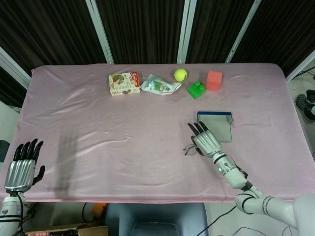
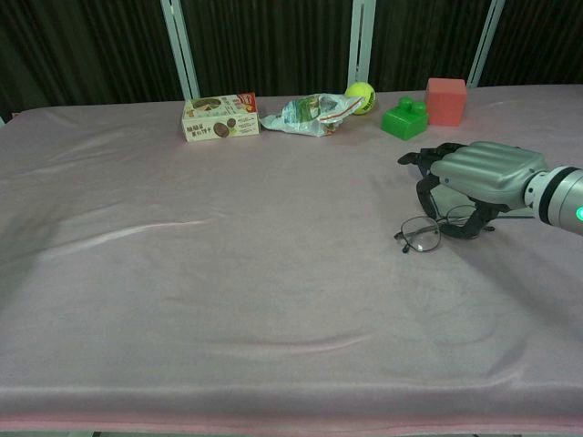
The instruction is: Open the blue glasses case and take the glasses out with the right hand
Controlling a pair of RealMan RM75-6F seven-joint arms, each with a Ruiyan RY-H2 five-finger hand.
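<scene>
While the right hand hangs palm-down over the glasses, its fingers curl loosely toward the frame, and neither view shows clearly whether they actually touch or pinch it. Those glasses lie flat on the pink worktop, out of the blue case, which sits opened flat just to the right and slightly farther back, its grey lining facing up. Seen from the head view, the same right hand covers the right part of the glasses, with one lens showing to its left. Near the left front corner, the left hand hovers over the worktop with fingers straight and apart, grasping nothing. Along the far side stand a snack box, a crumpled wrapper, a tennis ball, a green block and a red cube, all well apart from both hands.
</scene>
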